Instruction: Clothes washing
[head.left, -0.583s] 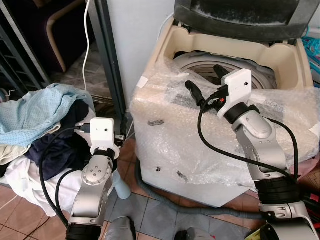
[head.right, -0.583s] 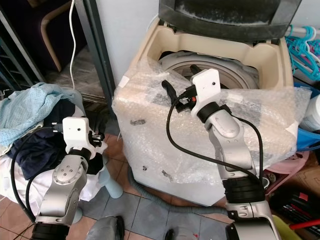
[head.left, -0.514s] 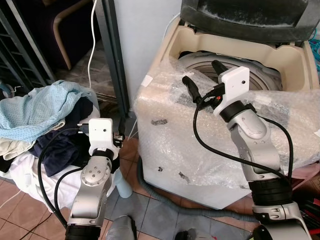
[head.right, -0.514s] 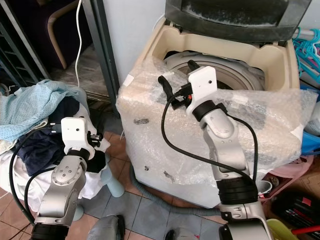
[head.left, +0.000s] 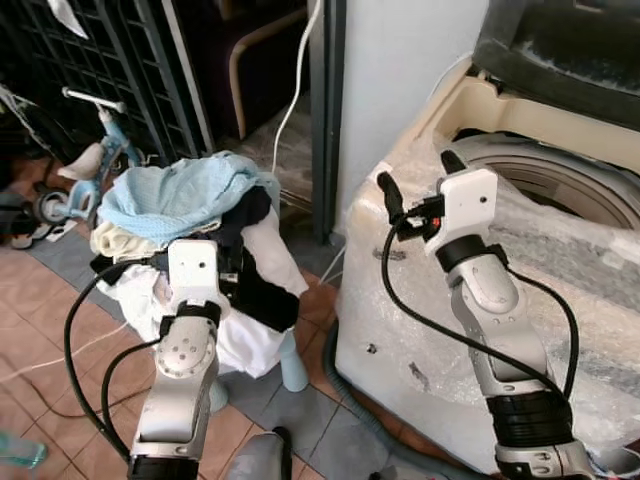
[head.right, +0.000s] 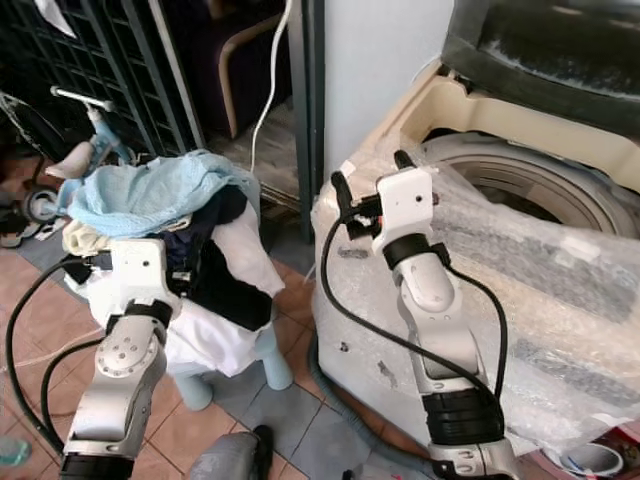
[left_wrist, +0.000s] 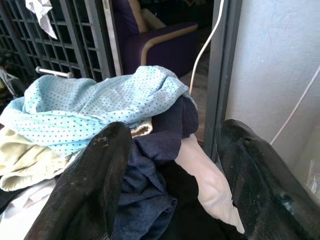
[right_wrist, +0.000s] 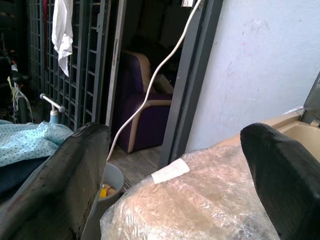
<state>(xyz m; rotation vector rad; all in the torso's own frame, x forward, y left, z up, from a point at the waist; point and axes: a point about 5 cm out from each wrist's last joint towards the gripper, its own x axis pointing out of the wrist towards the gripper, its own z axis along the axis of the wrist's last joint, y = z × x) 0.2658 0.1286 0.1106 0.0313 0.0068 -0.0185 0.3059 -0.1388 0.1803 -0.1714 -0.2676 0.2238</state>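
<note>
- Laundry heap (head.left: 195, 225) first: a pale blue dotted cloth (left_wrist: 85, 102) draped on top, cream fabric (left_wrist: 22, 162) beneath it, a navy garment (left_wrist: 150, 200) and a white piece (left_wrist: 210, 187) spilling down the side.
- The heap sits just ahead of the left pincer (left_wrist: 170, 200), whose two black fingers (left_wrist: 85, 195) are spread wide with the navy garment between them, gripping nothing.
- Off to that pincer's right stands the washing machine (head.left: 560, 170), cream-bodied, lid up, its grey drum ring on view and its front swathed in bubble wrap (head.left: 560, 300).
- The right pincer (head.left: 420, 175) is raised at the machine's near corner, fingers parted and empty, the wrapped corner just below it.
- Beyond both pincers: a dark metal grille (head.left: 110, 70), a purple armchair (right_wrist: 145, 120), a white cable (right_wrist: 150, 95) hanging by the grey door frame (head.left: 325, 110).
- A child's tricycle (head.left: 85, 165) stands on the tiled floor (head.left: 40, 330) past the heap.
</note>
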